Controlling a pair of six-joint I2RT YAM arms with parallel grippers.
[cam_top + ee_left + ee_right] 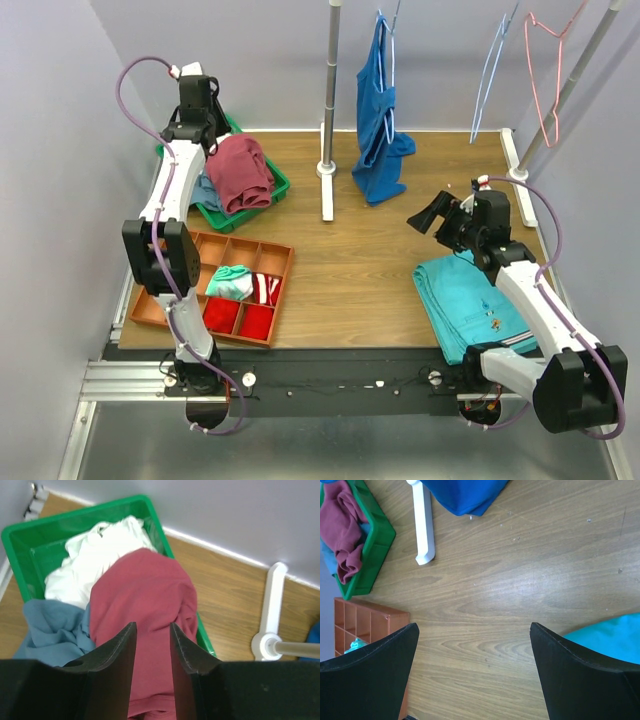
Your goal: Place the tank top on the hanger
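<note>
Nearest the arm bases, an orange divided tray (165,300) sat on the bench just on the near side of the green crate (278,188). Turquoise trousers (465,300) lay folded well off to the crate's right. Over the bare bench between crate and trousers hung the right tool (473,627), its fingers spread wide with nothing between them.

The tank top (145,590) was in the crate itself, heaped up. It lay on top of a white cloth (100,550) and a grey-blue one (50,625). The left tool (152,630) hung right over the heap, fingers parted a little, with maroon cloth showing through the gap. Nothing looked pinched, though whether the tips touched the cloth could not be told.

The top looked light, soft and limp. It would likely sag and bunch when lifted, and could drag its neighbours along. No strap showed in the heap, so a pinch on the raised fold at the crown seemed the safest hold, shifting to a strap or the neckline once the top hung free.

Beyond the crate to the right stood an upright pole (331,100), then a blue top (378,110) hanging. Farther right, well apart from the crate, the hanger (487,85) hung bare beside a pink hanger (533,85).
</note>
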